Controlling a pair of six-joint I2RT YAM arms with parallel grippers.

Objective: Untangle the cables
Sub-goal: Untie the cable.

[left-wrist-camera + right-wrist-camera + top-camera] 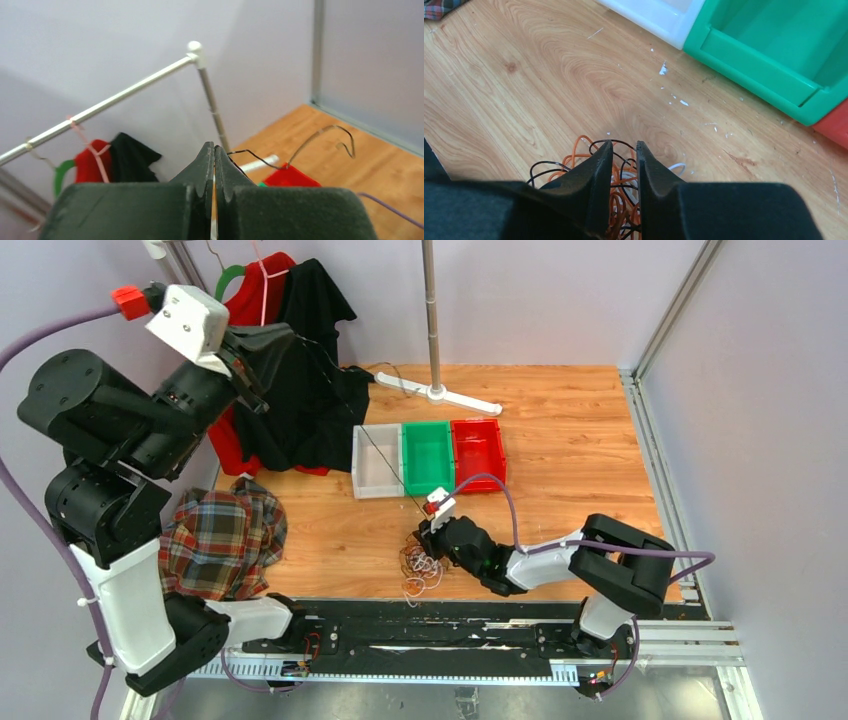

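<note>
The left gripper point(215, 148), raised at 10 o'clock in the top view, is pressed together on one black cable point(260, 159), which runs straight down to the tangle point(422, 565). The tangle lies on the table point(560, 440), at 6 o'clock from the green bin point(428, 456). The right gripper point(624, 145) straddles it with jaws narrowly apart; I cannot tell whether they pinch any strands.

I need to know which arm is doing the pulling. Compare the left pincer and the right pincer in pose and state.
The left pincer is raised high above the table; the right pincer is down at the cable tangle. The left pincer is shut on a black cable; the right pincer's jaws stand slightly apart, with orange and black strands between them. Both have dark fingers.
</note>
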